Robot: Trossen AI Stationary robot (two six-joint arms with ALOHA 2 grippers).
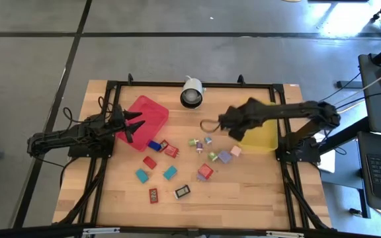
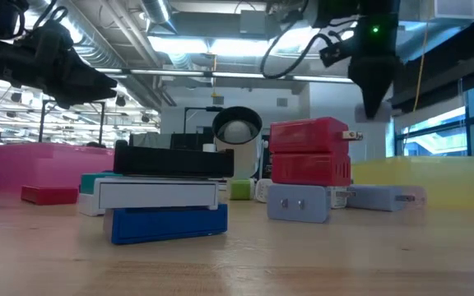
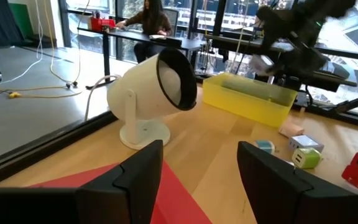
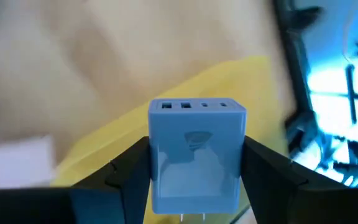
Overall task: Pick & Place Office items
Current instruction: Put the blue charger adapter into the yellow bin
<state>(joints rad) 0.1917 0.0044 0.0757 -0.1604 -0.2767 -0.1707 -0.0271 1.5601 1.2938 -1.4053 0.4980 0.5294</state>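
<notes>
- Overhead, a wooden desk [image 1: 111, 205] holds two trays: a red tray [image 1: 152, 109] at upper left and a yellow tray [image 1: 264, 135] at upper right, with a white lamp [image 1: 192, 92] standing between them at the far edge.
- The right gripper [image 1: 225, 123] hangs above the desk just left of the yellow tray. Its wrist view shows its jaws clamped on a light blue charger block [image 4: 196, 155], prongs pointing down, with the yellow tray below.
- The left gripper [image 1: 132, 125] waits over the near corner of the red tray. Its jaws stand partly apart and hold nothing.
- Judging by this, the task is at an early stage: one piece is lifted and looks bound for the yellow tray. No pieces can be seen inside either tray from above, though the right arm hides part of the yellow one.
- Most office items are yet to be moved. About fourteen small pieces lie scattered across the middle of the frame.
- Count by colour, as far as can be told: at least four red, including the red block [image 1: 205, 172] at centre; two teal, such as the teal block [image 1: 141, 175]; one blue; two lilac; one pink; roughly three small green or pale ones; and one black piece with a white label [image 1: 182, 192] at lower centre.
- Some pieces are too tiny to count with certainty.
</notes>
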